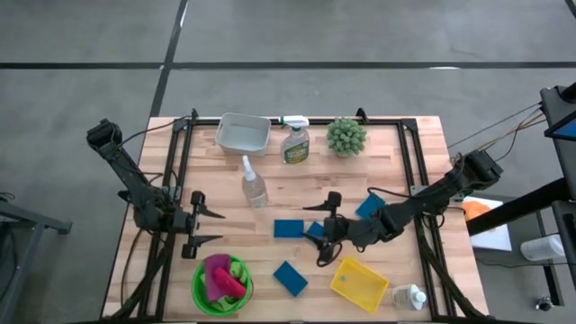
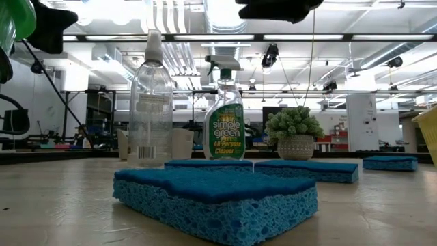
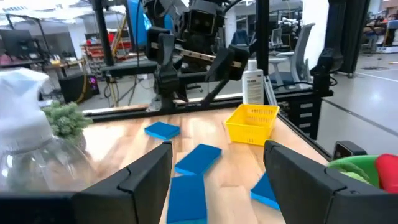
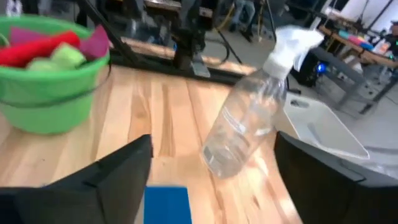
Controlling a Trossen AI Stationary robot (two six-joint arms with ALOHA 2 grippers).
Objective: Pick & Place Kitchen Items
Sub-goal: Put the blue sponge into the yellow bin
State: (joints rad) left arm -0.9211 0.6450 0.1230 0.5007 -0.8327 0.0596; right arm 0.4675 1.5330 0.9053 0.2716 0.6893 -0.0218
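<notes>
Several blue sponges lie flat on the wooden table: one at the centre [image 1: 289, 229], one to the right [image 1: 369, 205] and one near the front [image 1: 290, 277]. My right gripper [image 1: 322, 232] is open and hovers above another sponge [image 4: 165, 204], which shows between its fingers. My left gripper [image 1: 209, 227] is open and empty at the table's left, pointing toward the sponges [image 3: 199, 158]. A clear spray bottle [image 1: 254, 184] stands behind the sponges. A green bowl [image 1: 222, 283] at the front left holds a pink cloth and a red item [image 3: 388, 171].
A yellow basket [image 1: 359, 283] and a small white bottle [image 1: 409, 296] stand at the front right. At the far edge are a pale tray [image 1: 243, 133], a green-labelled spray bottle [image 1: 295, 142] and a spiky potted plant [image 1: 346, 136].
</notes>
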